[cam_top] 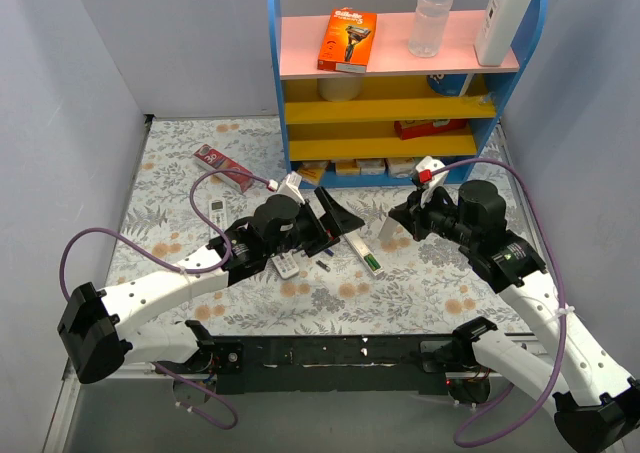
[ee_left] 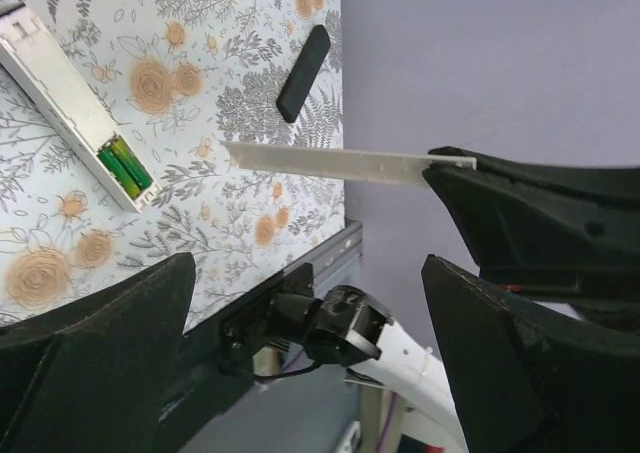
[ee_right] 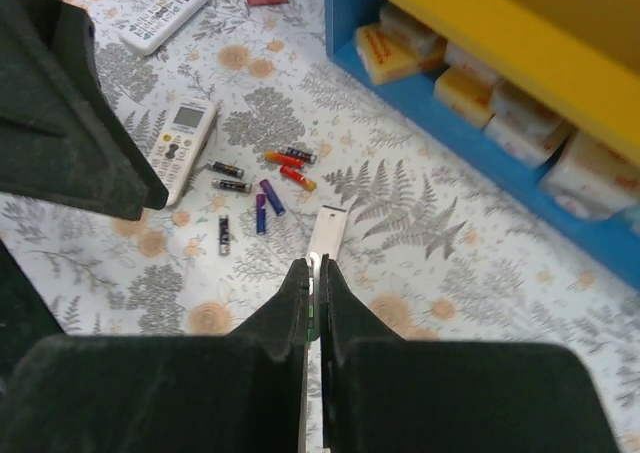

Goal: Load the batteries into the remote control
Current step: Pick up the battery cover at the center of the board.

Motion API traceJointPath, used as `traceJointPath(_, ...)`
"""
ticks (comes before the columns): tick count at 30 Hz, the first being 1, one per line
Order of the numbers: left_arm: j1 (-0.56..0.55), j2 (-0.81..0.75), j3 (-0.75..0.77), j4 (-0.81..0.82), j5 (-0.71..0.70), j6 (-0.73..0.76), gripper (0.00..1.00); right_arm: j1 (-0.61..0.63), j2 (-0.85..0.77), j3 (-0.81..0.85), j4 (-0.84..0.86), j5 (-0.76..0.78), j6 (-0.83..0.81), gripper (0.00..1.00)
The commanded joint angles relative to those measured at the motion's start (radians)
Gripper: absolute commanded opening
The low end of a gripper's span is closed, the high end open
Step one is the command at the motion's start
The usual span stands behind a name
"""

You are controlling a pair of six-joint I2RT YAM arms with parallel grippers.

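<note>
White plastic strip point(ee_left: 330, 161) sits pinched edge-on in the right claw point(ee_right: 315, 265), its fingers pressed tight on it. Left claw point(ee_left: 308, 273) gapes at full spread, gripping nothing, with the strip beside one finger. Two green batteries point(ee_left: 125, 165) lie seated in the open remote point(ee_left: 60, 83) beyond that claw; loose batteries point(ee_right: 262, 188) dot the floral mat point(ee_right: 430, 233) ahead of the right claw.

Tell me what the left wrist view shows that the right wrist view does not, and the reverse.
Left wrist only: two green batteries seated in the open remote, and a black oblong piece. Right wrist only: loose batteries, two keypad remotes, the blue shelf. Both: the floral mat and the thin white strip gripped by the right pincer.
</note>
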Motion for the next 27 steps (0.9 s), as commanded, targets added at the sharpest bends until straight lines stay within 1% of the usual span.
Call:
traceJointPath(1,0.051,0.045,0.026,0.029,0.111,-0.242,0.98,0.034,-0.053,-0.016,0.124,-0.018,-0.256,0.01)
traceJointPath(2,0.055,0.056,0.027,0.042,0.122,-0.303,0.98,0.039,-0.083,-0.03,0.165,-0.033,-0.283,0.01)
traceJointPath(3,0.062,0.07,0.027,0.065,0.134,-0.333,0.98,0.043,-0.102,-0.045,0.188,-0.077,-0.32,0.01)
traceJointPath(5,0.078,0.124,0.037,0.107,0.169,-0.402,0.98,0.05,-0.158,-0.105,0.246,-0.116,-0.409,0.01)
traceJointPath(6,0.083,0.145,0.053,0.107,0.207,-0.42,0.98,0.05,-0.173,-0.123,0.284,-0.158,-0.441,0.01)
traceJointPath(7,0.089,0.163,0.066,0.139,0.223,-0.443,0.98,0.051,-0.185,-0.139,0.291,-0.179,-0.498,0.01)
traceJointPath(8,0.091,0.196,0.078,0.147,0.232,-0.462,0.97,0.053,-0.199,-0.142,0.291,-0.189,-0.512,0.01)
traceJointPath(11,0.092,0.22,0.107,0.181,0.236,-0.508,0.95,0.06,-0.203,-0.141,0.266,-0.212,-0.555,0.01)
traceJointPath(15,0.092,0.231,0.098,0.254,0.214,-0.594,0.92,0.07,-0.216,-0.159,0.276,-0.262,-0.592,0.01)
traceJointPath(19,0.091,0.262,0.103,0.323,0.243,-0.69,0.91,0.08,-0.217,-0.173,0.291,-0.268,-0.626,0.01)
traceJointPath(24,0.091,0.311,0.146,0.355,0.269,-0.714,0.87,0.102,-0.214,-0.197,0.335,-0.289,-0.638,0.01)
traceJointPath(27,0.089,0.323,0.153,0.375,0.275,-0.74,0.82,0.117,-0.202,-0.206,0.339,-0.285,-0.649,0.01)
